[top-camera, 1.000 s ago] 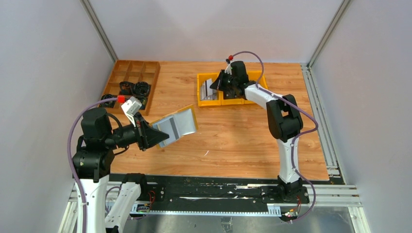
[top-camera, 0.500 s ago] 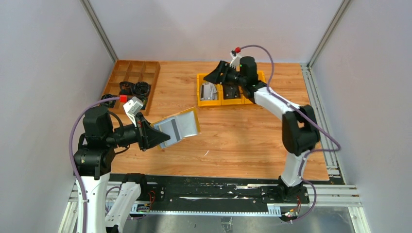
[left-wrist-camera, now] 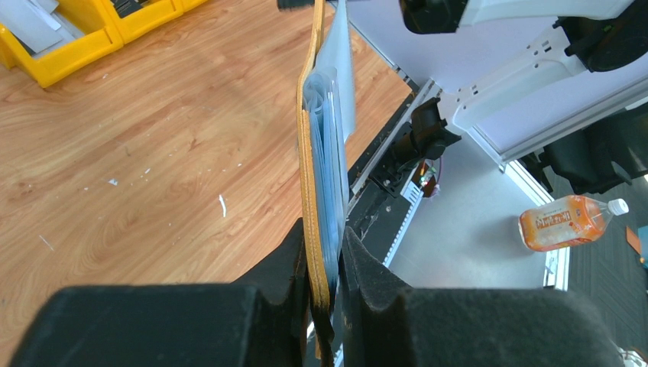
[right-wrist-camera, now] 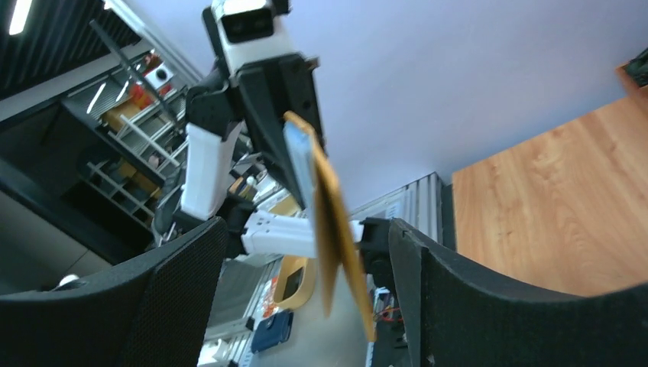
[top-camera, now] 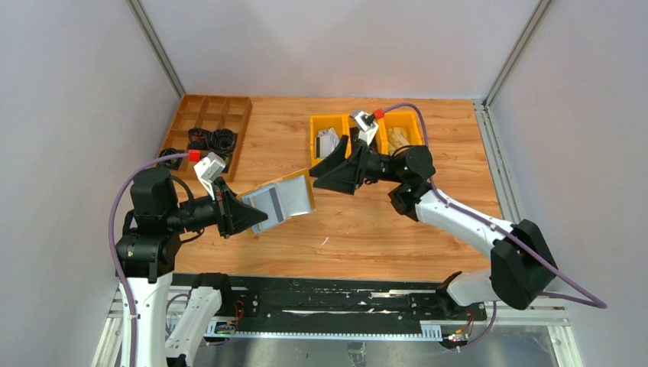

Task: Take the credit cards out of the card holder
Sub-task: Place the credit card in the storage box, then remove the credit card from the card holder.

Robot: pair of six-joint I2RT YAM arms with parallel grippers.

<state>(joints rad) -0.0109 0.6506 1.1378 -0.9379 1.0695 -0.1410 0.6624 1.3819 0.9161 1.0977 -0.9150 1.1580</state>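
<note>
Left gripper [top-camera: 256, 218], top view: clamped on the near edge of the card holder [top-camera: 286, 195], lifting it off the table [top-camera: 382, 229], likely presenting it to the other arm. Right gripper [top-camera: 319, 172] is spread and empty, just beside the far corner. Whitish credit cards [top-camera: 328, 142] lie in a yellow bin [top-camera: 315, 157]. Left wrist: fingers [left-wrist-camera: 286, 267] pinch it edge-on, grey-blue sleeves [left-wrist-camera: 328, 168] showing; contents unclear. Right wrist: it stands between the parted fingers [right-wrist-camera: 183, 298], untouched.
</note>
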